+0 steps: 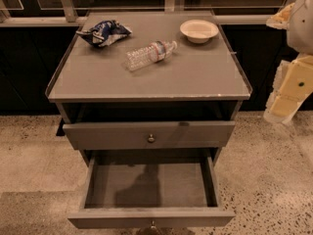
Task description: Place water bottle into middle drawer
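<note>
The water bottle is a small clear ribbed bottle with a white, blue and red label. It lies on its side on the grey cabinet top, a little behind the centre, cap pointing right. The middle drawer is pulled out at the bottom of the view. Its shallow grey tray is bare, and its brass knob is cut off by the frame edge. My gripper hangs at the far right, beside the cabinet's right edge. It is well away from the bottle and above the floor.
A blue-and-white foil snack bag lies at the back left of the cabinet top. A white bowl stands at the back right. A shut grey drawer front with a brass knob sits above the open drawer. Speckled floor surrounds the cabinet.
</note>
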You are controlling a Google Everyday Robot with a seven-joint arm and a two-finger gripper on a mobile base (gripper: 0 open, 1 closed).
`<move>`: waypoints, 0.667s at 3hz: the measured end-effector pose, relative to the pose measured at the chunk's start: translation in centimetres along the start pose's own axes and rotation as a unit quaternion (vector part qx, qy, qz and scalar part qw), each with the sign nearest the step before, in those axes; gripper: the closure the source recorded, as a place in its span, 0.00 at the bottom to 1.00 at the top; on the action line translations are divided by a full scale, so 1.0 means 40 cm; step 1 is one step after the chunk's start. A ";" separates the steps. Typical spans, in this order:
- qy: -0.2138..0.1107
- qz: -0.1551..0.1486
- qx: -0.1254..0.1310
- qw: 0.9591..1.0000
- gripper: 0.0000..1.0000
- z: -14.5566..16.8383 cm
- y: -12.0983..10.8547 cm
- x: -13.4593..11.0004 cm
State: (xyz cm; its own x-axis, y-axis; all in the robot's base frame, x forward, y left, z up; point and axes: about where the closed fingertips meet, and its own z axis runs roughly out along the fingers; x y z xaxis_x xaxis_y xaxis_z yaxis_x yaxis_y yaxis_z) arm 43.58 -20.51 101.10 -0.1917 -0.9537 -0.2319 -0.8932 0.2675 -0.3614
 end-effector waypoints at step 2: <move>-0.019 -0.017 0.001 1.000 0.00 0.010 -0.028 -0.010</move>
State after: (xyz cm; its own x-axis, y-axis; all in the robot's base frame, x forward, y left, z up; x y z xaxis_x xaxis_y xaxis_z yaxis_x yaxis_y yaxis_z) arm 44.84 -20.36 101.23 -0.1456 -0.9562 -0.2538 -0.8984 0.2352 -0.3708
